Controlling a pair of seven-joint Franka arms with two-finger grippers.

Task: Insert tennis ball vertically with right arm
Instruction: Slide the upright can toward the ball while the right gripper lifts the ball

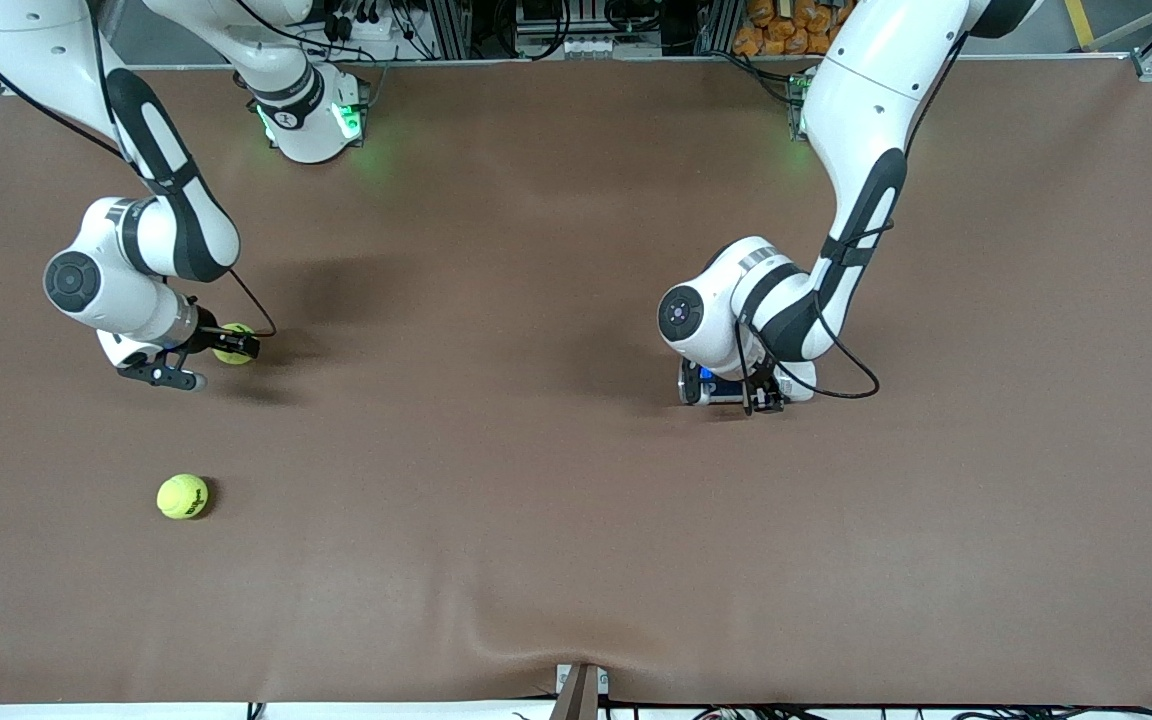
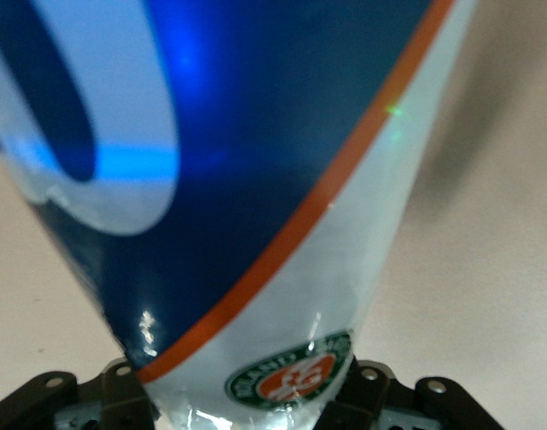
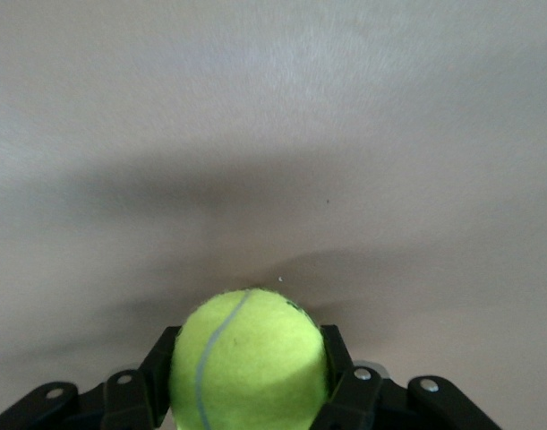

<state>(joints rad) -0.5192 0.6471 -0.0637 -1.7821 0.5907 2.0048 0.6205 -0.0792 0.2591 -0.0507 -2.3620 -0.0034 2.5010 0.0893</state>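
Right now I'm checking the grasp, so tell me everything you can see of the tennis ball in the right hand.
The held tennis ball is yellow-green and fuzzy, with a pale curved seam. It sits between the black fingers of the right hand, which press on both its sides. It is at the right arm's end of the brown table; whether it touches the table is unclear.

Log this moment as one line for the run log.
right tool: shut on tennis ball | left tool: shut on blue-and-white can | second tennis ball: on table, nearer front camera | insertion: not yet done
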